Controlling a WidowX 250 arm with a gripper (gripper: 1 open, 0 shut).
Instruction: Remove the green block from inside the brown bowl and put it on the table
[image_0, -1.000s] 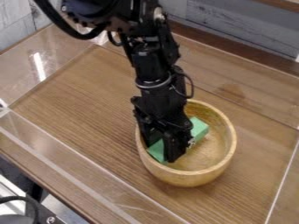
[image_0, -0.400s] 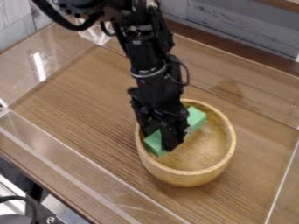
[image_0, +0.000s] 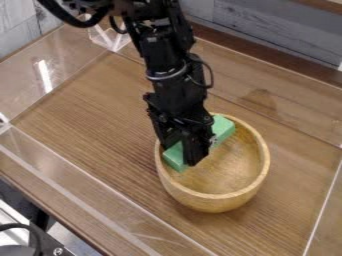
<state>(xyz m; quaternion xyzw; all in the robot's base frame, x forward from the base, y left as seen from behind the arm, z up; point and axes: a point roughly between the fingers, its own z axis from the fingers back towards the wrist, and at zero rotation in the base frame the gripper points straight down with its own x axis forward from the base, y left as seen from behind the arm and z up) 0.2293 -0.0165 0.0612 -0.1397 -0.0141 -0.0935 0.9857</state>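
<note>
The green block (image_0: 219, 133) shows on both sides of my gripper (image_0: 189, 152), which is shut on it. The block hangs tilted just above the left part of the brown bowl (image_0: 238, 190), over its rim, with one end by the far rim and the other near the left rim. The dark arm comes down from the top left and hides the middle of the block. The bowl stands on the wood-grain table (image_0: 94, 120) at the right front.
Clear plastic walls (image_0: 40, 70) edge the table on the left, front and right. Bare tabletop lies left of the bowl and behind it.
My gripper has risen and shifted left with the green block, lifting it from the bowl's inside up to rim height.
</note>
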